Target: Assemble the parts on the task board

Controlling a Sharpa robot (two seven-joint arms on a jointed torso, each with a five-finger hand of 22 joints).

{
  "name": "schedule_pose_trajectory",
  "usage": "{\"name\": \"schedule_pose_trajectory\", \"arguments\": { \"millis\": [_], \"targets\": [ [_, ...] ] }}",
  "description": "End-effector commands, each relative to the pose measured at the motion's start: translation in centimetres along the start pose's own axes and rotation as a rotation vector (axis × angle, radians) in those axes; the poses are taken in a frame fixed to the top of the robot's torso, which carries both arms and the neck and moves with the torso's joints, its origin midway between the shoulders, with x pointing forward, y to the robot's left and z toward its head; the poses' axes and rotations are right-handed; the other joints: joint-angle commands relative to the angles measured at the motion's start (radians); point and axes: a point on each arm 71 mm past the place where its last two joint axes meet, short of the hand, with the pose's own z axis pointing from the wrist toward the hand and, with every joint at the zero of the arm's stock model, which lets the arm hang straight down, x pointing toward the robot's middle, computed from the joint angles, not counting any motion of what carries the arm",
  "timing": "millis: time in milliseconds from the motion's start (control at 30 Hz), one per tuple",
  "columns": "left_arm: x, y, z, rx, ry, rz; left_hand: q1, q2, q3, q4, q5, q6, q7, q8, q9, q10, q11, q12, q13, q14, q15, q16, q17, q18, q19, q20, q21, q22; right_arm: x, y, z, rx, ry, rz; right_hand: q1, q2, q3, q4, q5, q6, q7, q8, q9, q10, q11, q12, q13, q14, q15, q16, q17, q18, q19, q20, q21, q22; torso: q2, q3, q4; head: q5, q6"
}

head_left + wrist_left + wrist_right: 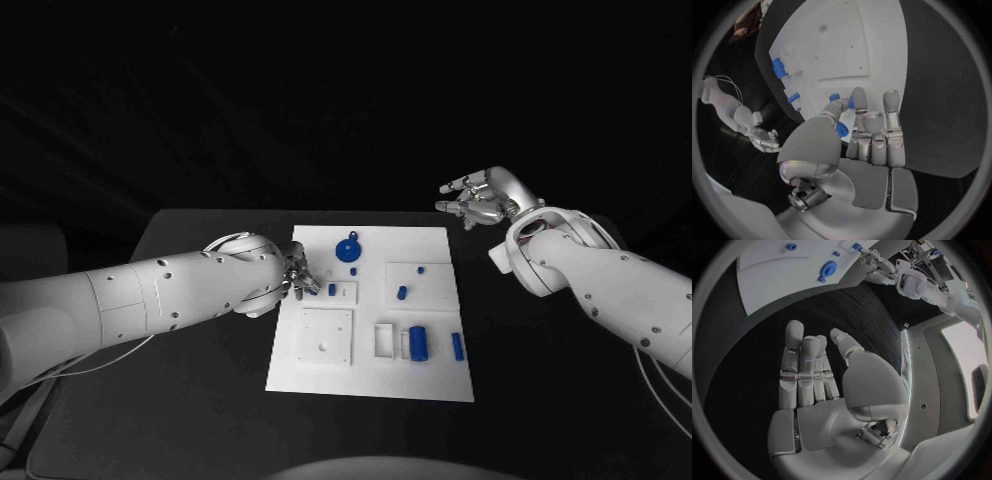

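The white task board [433, 375] lies in the middle of the black table. On it are a round blue part [349, 250], a blue cylinder [418, 342], a blue bar [459, 346] and several small blue pegs. My left hand [293, 278] is at the board's left edge. Its thumb and a finger pinch a small blue part [851, 102] just above the board, while the other fingers [891, 120] stay straight. My right hand [483, 198] hangs raised beyond the board's back right corner, fingers apart and holding nothing. In the right wrist view, my right hand [817, 385] is beyond the table's edge.
A raised white square plate [326, 335] with small holes sits on the board's front left, close to my left hand. A white rectangular frame [385, 340] stands beside the cylinder. Black table [216, 400] surrounds the board on all sides.
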Motion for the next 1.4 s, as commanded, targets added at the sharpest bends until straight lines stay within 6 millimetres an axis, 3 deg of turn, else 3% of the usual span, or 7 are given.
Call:
{"name": "schedule_pose_trajectory", "arguments": {
  "millis": [33, 1400],
  "targets": [
    [0.1, -0.1, 0.0, 0.002, 0.006, 0.015, 0.003, 0.01, 0.097, -0.093, 0.005, 0.047, -0.042, 0.006, 0.001, -0.001, -0.007, -0.005, 0.0, 0.002, -0.001, -0.001, 0.001, 0.003, 0.002, 0.0, 0.005, 0.019, 0.1, 0.1, 0.0, -0.007, 0.013, 0.0, -0.002, -0.004, -0.004, 0.001, 0.004, 0.006, 0.002, -0.001, -0.001, 0.0, -0.001, 0.003, 0.001, 0.005, 0.003, 0.002, 0.001, 0.008, 0.033, 0.003, 0.004, 0.001, 0.0, 0.0, -0.0004, 0.001, -0.001],
    [1.2, -0.7, 0.6, 0.009, 0.034, 0.04, 0.0, 0.011, 0.097, -0.095, 0.001, 0.051, -0.042, -0.002, -0.01, 0.0, -0.007, -0.008, -0.001, 0.001, 0.0, -0.005, -0.001, 0.003, 0.001, 0.001, 0.005, 0.018, 0.2, 0.1, 0.1, -0.007, 0.012, 0.003, -0.006, -0.005, 0.001, 0.001, 0.021, 0.007, 0.002, -0.001, -0.001, 0.001, -0.002, 0.002, 0.0, 0.006, 0.002, 0.001, 0.002, 0.008, 0.033, 0.003, 0.005, 0.001, 0.0, 0.0005, -0.0009, -0.001, -0.006]
  ]
}}
